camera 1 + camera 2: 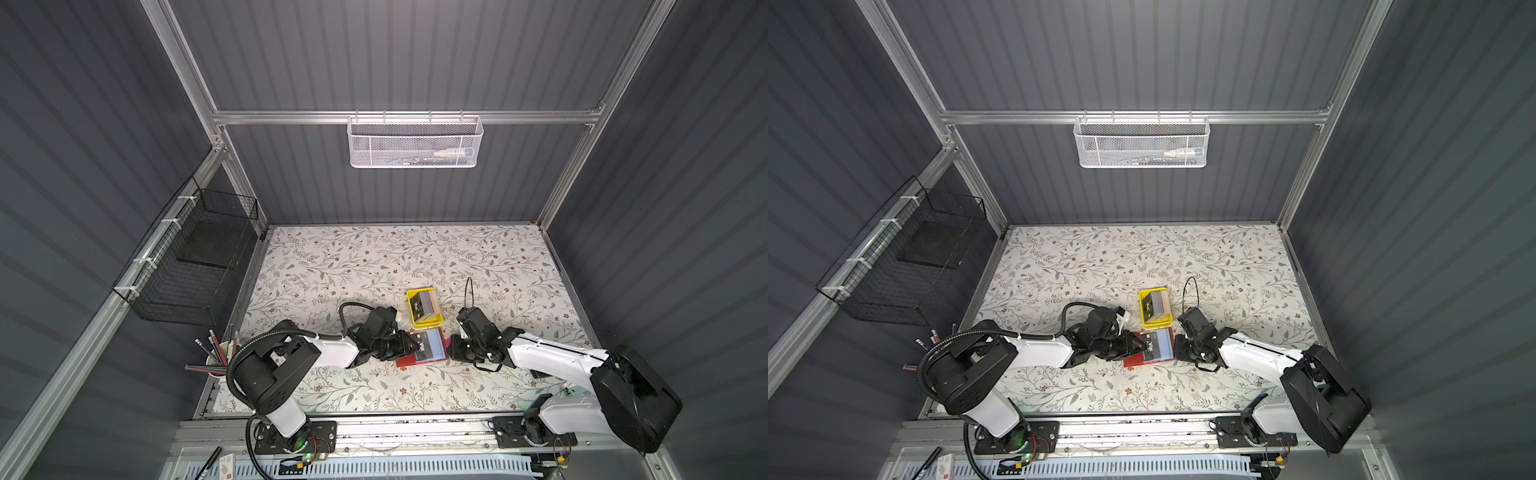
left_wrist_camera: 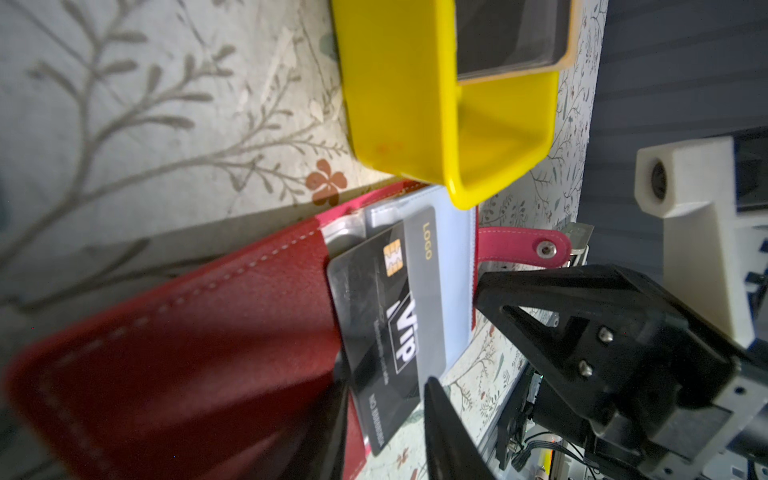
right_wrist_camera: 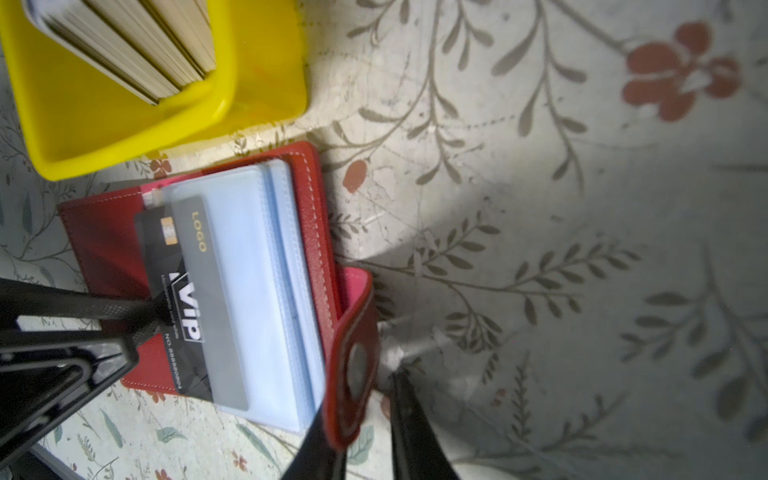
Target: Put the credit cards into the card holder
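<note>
On the floral surface, front middle: the card holder, red, is laid open with its clear pockets uppermost. One black card is lodged partway in the top pocket. It is straddled by the left pincer; whether it is gripped cannot be told. The snap strap is between the jaws of the right pincer. Just beside the holder, a yellow tray is filled with a leaning stack of cards.

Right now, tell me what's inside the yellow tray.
A leaning stack of credit cards sits in the yellow tray; the front one's black face and their tan edges show. The faces between them and the tray floor beneath the stack are hidden.
</note>
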Robot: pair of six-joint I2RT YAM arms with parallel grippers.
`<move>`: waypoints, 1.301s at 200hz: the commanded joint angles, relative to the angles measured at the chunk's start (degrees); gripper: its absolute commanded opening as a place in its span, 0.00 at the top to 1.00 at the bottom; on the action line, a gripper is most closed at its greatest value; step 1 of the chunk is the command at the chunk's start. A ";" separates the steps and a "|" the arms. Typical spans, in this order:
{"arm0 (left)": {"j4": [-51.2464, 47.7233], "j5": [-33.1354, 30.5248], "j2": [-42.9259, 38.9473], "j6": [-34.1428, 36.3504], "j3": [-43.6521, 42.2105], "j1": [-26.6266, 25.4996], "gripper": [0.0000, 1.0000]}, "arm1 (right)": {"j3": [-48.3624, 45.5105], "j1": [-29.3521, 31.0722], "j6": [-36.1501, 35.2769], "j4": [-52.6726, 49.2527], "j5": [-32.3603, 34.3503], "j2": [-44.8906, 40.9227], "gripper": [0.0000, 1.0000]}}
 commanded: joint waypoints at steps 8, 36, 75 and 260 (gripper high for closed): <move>-2.58 -1.52 -0.48 1.40 -0.75 -0.32 0.67 | 0.78 -0.22 -0.50 -0.10 -0.33 0.51 0.80; -2.41 -1.31 -0.04 1.24 -1.05 -0.35 0.67 | 0.34 -0.21 -0.34 0.74 -0.76 0.78 0.81; -2.31 -1.49 -0.02 0.90 -1.06 -0.27 0.67 | -0.32 -0.19 -0.24 2.19 -1.82 1.07 0.82; 1.47 1.62 3.34 -1.02 1.71 -0.32 0.64 | -1.60 -0.23 -0.78 2.83 -1.78 1.44 0.88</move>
